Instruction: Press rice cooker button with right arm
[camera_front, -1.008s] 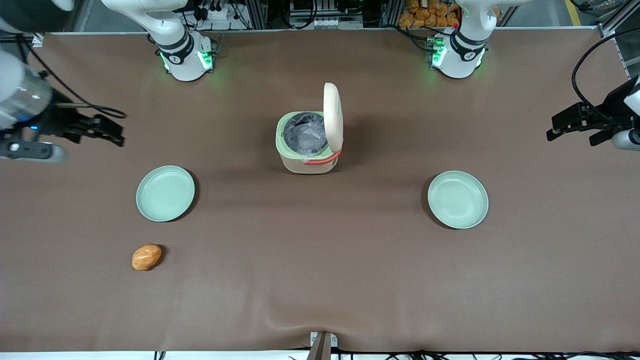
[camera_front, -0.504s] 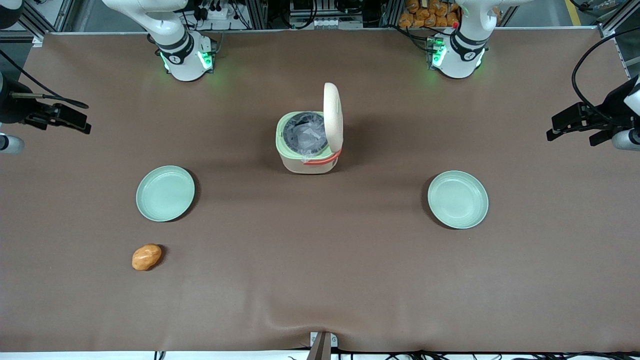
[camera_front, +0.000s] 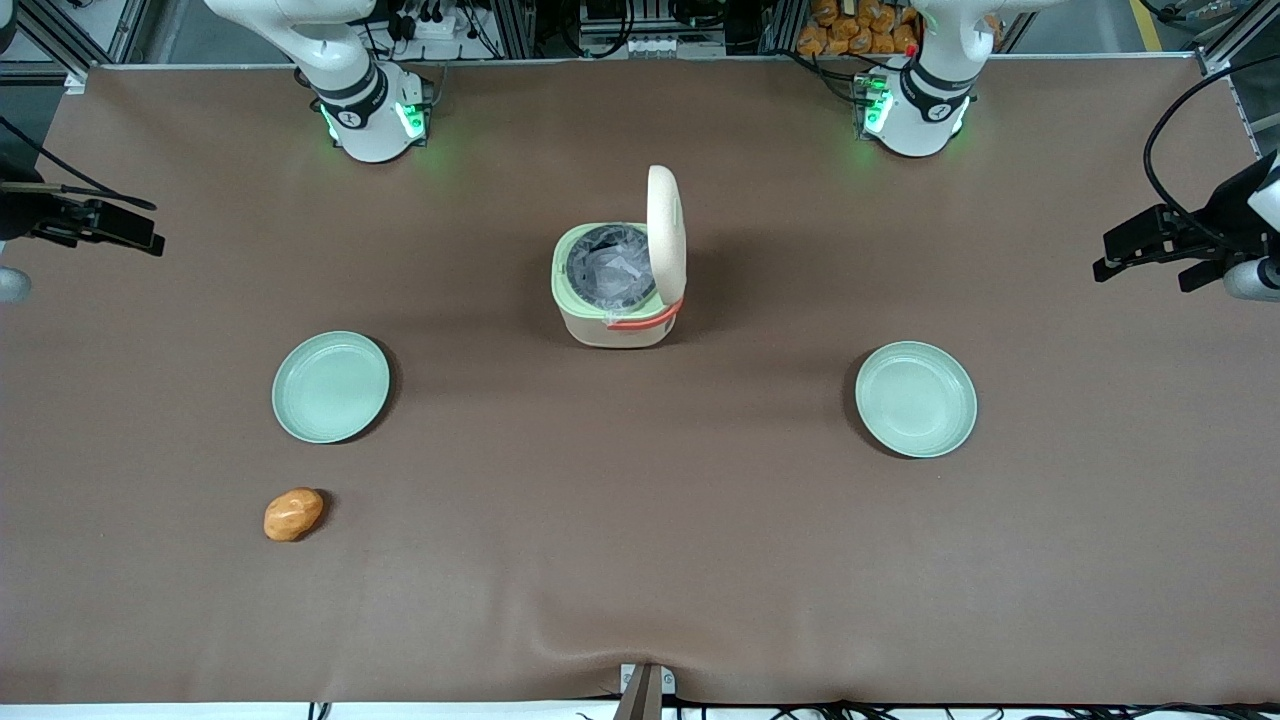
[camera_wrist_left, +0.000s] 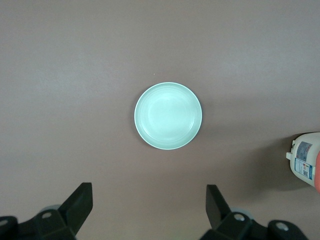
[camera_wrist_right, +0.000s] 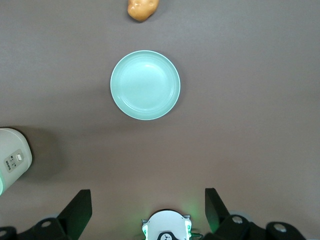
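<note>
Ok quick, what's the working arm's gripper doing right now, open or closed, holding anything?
Gripper: open and empty, high above the table at the working arm's end, well away from the rice cooker.

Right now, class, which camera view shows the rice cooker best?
The front view: the whole rice cooker shows, lid raised, grey pot visible. Both wrist views catch only its edge. The hand, open, hangs at the working arm's end of the table.

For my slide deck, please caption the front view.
Rice cooker lid open; gripper open at the working arm's table end.
</note>
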